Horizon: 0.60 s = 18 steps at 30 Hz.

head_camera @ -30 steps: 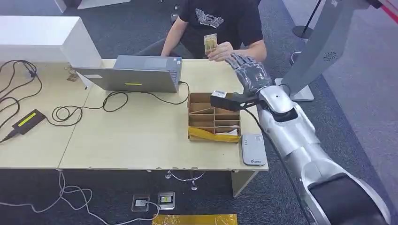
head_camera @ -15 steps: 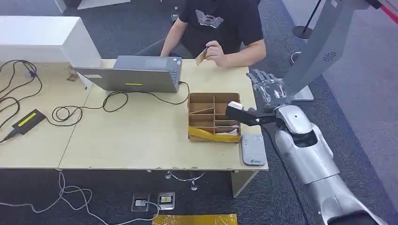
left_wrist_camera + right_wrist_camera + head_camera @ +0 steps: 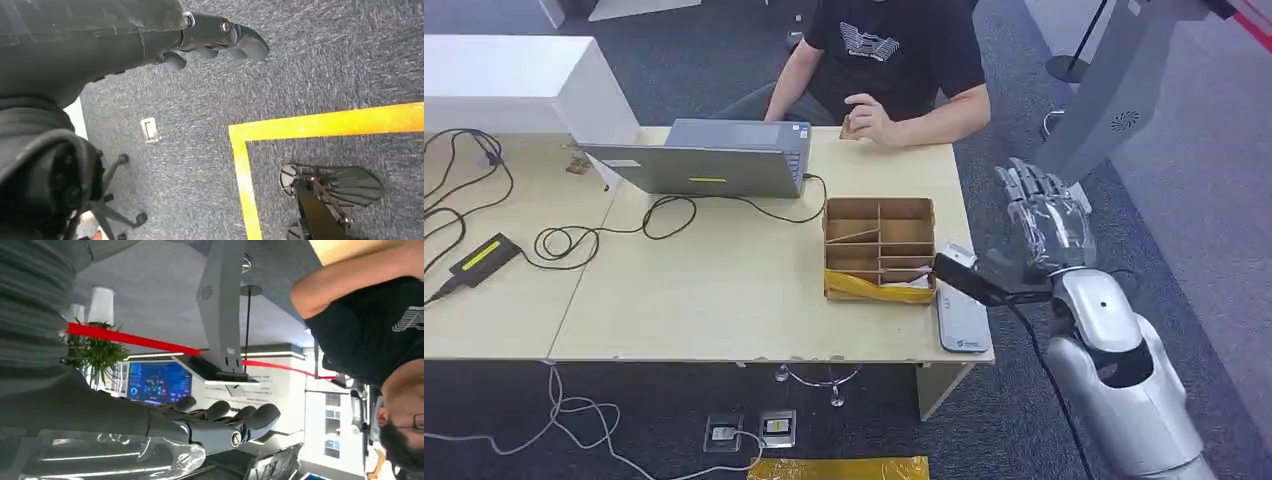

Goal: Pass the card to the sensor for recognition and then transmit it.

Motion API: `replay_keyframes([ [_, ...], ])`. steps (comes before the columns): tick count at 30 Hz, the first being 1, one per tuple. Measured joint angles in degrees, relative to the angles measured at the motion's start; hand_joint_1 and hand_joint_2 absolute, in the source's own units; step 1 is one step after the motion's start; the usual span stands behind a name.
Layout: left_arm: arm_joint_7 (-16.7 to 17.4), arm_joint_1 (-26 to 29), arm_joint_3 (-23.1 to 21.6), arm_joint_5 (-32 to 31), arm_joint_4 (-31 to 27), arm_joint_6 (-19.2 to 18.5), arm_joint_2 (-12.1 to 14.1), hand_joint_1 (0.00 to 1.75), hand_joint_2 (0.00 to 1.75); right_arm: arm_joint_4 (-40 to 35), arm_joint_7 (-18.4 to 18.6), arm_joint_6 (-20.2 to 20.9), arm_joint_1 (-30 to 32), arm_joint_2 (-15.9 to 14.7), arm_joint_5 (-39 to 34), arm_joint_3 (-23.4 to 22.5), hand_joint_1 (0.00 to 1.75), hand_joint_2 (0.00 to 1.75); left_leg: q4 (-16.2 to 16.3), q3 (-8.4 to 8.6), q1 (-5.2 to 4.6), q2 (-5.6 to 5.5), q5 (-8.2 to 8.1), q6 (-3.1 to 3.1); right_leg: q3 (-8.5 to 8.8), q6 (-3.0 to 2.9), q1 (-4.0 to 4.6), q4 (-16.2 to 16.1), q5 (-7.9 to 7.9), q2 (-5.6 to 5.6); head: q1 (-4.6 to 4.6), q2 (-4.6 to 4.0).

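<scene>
The card (image 3: 847, 129) lies at the far edge of the table under the hand (image 3: 870, 118) of a person in a black shirt seated opposite. The grey card sensor (image 3: 962, 322) sits flat at the table's front right corner. My right hand (image 3: 1044, 222) is raised beyond the table's right edge, fingers spread upward and holding nothing; its fingers (image 3: 235, 426) are extended and empty in the right wrist view. My left hand (image 3: 215, 37) hangs over the carpet with nothing in it.
A cardboard divider box (image 3: 879, 248) stands beside the sensor. A grey laptop (image 3: 714, 158) with cables sits mid-table, a black power brick (image 3: 484, 257) at the left. A grey stand (image 3: 1114, 80) rises to my right. Yellow floor tape (image 3: 300, 125) lies below my left hand.
My right arm has pulled back from the person, toward me and off the table's right side. The person has lowered the card from the air onto the table.
</scene>
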Motion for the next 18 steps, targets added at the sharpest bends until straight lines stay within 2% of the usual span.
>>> replay_keyframes([
  [8,0.0,-0.1,0.0,-0.2,0.0,-0.1,-0.1,0.0,0.0,-1.5,-0.6,-1.3,5.0,1.0,-0.5,1.1,0.0,1.75,0.0,-0.03,0.0,0.0,0.0,0.0,0.0,0.0,0.0,0.0,0.0,0.0,-0.02,0.0],
  [18,0.0,-0.2,0.0,-0.2,0.0,-0.1,-0.2,0.0,0.0,-1.2,0.5,-2.1,5.7,2.6,-0.3,2.7,0.0,1.75,0.0,-0.04,0.0,-0.01,0.0,0.0,0.0,-0.01,0.0,0.0,-0.01,0.0,0.0,0.0],
])
